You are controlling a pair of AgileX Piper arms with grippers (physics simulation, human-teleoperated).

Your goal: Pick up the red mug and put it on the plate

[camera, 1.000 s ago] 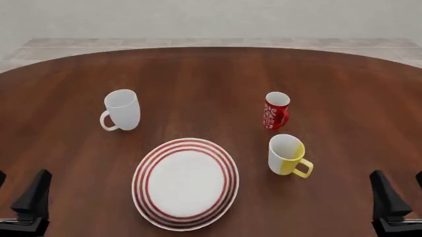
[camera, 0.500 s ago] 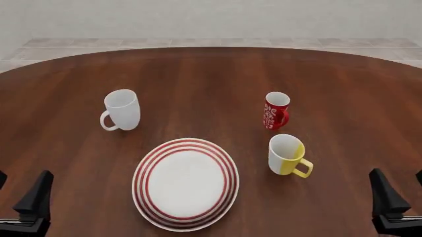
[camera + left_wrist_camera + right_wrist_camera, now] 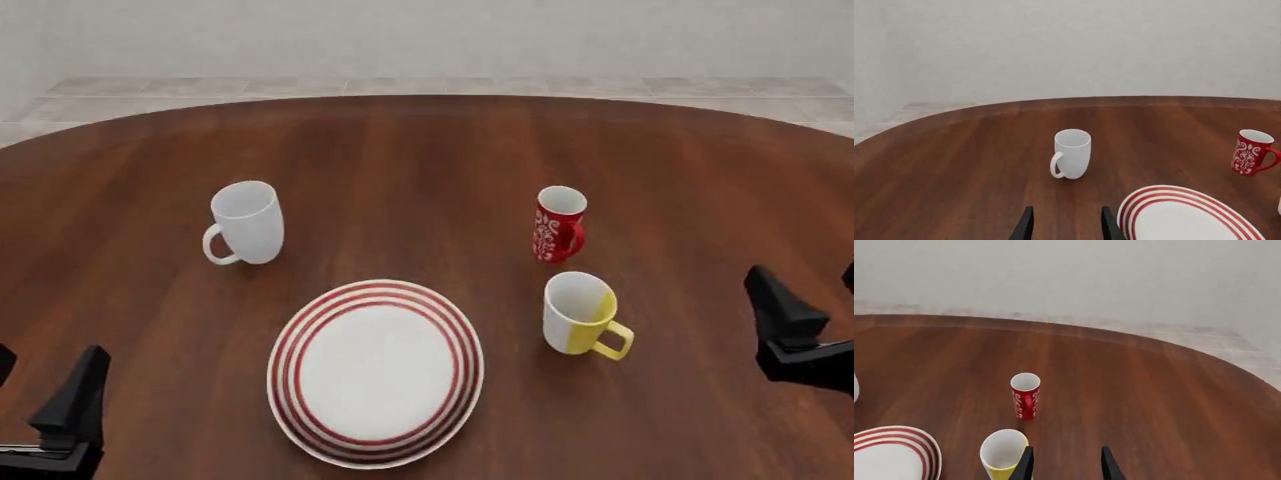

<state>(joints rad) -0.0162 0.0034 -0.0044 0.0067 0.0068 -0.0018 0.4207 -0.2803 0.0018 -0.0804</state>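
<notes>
- I see the red mug (image 3: 559, 224) in red with a white ornamental pattern and white inside.
- My plate (image 3: 375, 372) is white with concentric red rings.
- One mug (image 3: 246, 223) is plain white, another (image 3: 581, 313) yellow-and-white.
- The tabletop (image 3: 427, 160) is dark reddish-brown woodgrain.
- Both tools look black.

table (image 3: 400, 150): polished wood grain | plate (image 3: 287, 340): glossy ceramic

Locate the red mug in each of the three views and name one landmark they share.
Front view: the red mug stands right of centre, just behind the yellow-and-white mug.
Left wrist view: it stands at the picture's right edge, past the plate.
Right wrist view: near the middle, upright on the table.
Shared landmark: the red-ringed plate.
</notes>
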